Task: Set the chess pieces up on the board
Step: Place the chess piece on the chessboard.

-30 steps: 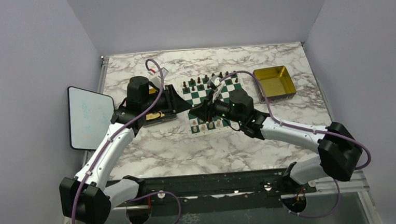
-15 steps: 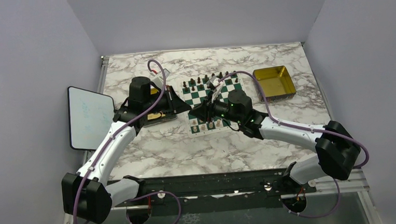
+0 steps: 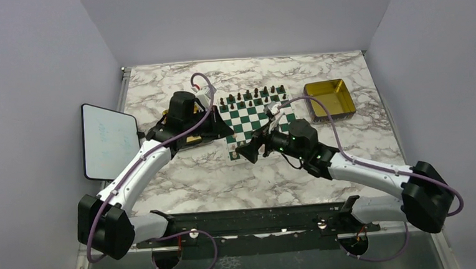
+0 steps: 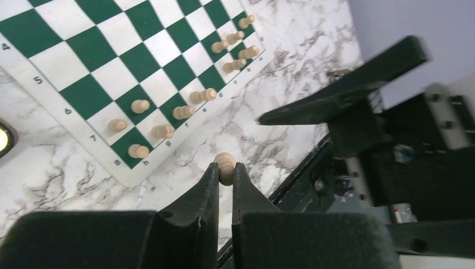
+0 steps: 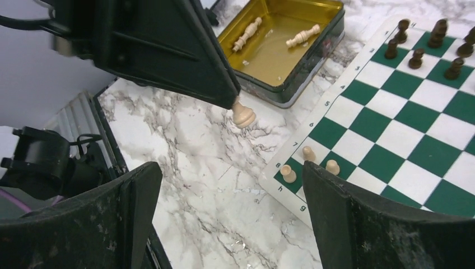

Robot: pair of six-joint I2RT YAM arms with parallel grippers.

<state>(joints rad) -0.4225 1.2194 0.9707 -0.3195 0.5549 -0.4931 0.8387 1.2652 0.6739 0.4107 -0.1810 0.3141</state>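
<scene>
Left claw (image 4: 225, 171) is pinching one cream pawn (image 4: 226, 163) tight between its fingertips, with most of the piece sticking out past them. It is hanging over the board, just inside its left edge and near its near-left corner. The pawn is not touching the counter; the right wrist view is showing it tilted in the air. Right claw (image 5: 231, 168) is standing wide open and gripping nothing, hovering over the counter by the board's near-left corner and facing the left claw from close by. The green-and-white board is lying flat mid-counter. Cream pieces (image 4: 162, 131) are standing in the two rows along its near edge, and dark pieces (image 3: 252, 95) are lining its far edge. Two more cream pieces (image 5: 302, 35) are lying on their sides in the left tray. A second gold tray (image 3: 330, 96) is sitting right of the board, apart from it. A white tablet (image 3: 108, 140) is lying off the counter's left edge.
</scene>
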